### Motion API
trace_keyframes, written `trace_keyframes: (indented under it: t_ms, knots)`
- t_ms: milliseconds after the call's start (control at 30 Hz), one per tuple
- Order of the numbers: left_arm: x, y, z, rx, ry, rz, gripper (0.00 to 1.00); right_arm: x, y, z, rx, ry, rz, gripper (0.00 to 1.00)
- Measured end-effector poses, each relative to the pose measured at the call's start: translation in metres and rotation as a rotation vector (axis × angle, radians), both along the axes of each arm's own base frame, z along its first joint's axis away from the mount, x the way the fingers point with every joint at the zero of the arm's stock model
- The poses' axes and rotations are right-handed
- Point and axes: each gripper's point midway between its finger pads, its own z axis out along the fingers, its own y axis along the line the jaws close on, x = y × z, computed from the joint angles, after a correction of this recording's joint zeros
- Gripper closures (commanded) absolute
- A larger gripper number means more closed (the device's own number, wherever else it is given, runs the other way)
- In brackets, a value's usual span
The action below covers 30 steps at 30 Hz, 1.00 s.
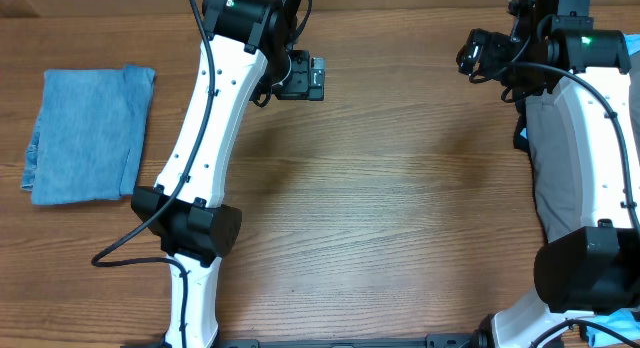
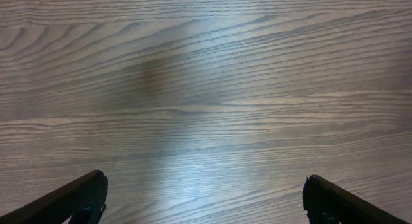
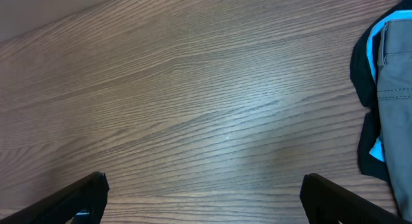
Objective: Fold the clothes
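Jeans (image 1: 88,133): light-blue denim, folded into a compact, roughly rectangular bundle. They lie flat at the left side of the table (image 1: 400,188). Top edge slightly uneven, right corner bulging; paler worn edge at lower left. Right beside the left arm.

Grey trousers (image 3: 398,89): in a heap at the table's right edge, partly hidden under the right arm in the overhead view. Not folded. A stitched seam shows in the right wrist view. A black garment (image 3: 362,66) lies bunched along their left side, with a pale-blue garment (image 3: 371,53) peeking between the two.

Left gripper (image 2: 205,182): jaws wide, nothing between them, over bare wood near the table's far edge.

Right gripper (image 3: 205,179): jaws wide, holding nothing, over bare wood just left of the heap.
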Motion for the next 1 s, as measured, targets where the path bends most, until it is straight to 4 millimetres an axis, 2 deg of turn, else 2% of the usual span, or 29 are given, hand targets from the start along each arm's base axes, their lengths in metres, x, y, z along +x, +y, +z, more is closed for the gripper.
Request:
trace_keyframes:
  t_ms: [300,400,500,533,633,700,767,833,900,1000]
  knots:
    - [0.000,0.000,0.000,0.000,0.000,0.000,0.00,0.000,0.001,0.000,0.000,0.000,0.002,0.00]
    - [0.000,0.000,0.000,0.000,0.000,0.000,0.00,-0.002,0.010,0.004,-0.002,-0.008,0.022,0.00]
    - [0.000,0.000,0.000,0.000,0.000,0.000,0.00,-0.014,0.037,0.031,-0.003,-0.070,0.082,0.00]
    - [0.000,0.000,0.000,0.000,0.000,0.000,0.00,-0.022,0.050,0.050,-0.002,-0.114,0.110,0.00]
    - [0.000,0.000,0.000,0.000,0.000,0.000,0.00,-0.073,0.089,0.135,0.019,-0.333,0.217,0.00]
    - [0.000,0.000,0.000,0.000,0.000,0.000,0.00,-0.115,0.099,0.185,0.036,-0.473,0.262,0.00]
    - [0.000,0.000,0.000,0.000,0.000,0.000,0.00,-0.181,0.103,0.246,0.073,-0.666,0.314,0.00]
    - [0.000,0.000,0.000,0.000,0.000,0.000,0.00,-0.230,0.096,0.268,0.096,-0.762,0.334,0.00]
    - [0.000,0.000,0.000,0.000,0.001,0.000,0.00,-0.275,0.086,0.274,0.111,-0.827,0.345,0.00]
    - [0.000,0.000,0.000,0.000,0.000,0.000,0.00,-0.338,0.069,0.262,0.124,-0.910,0.348,0.00]
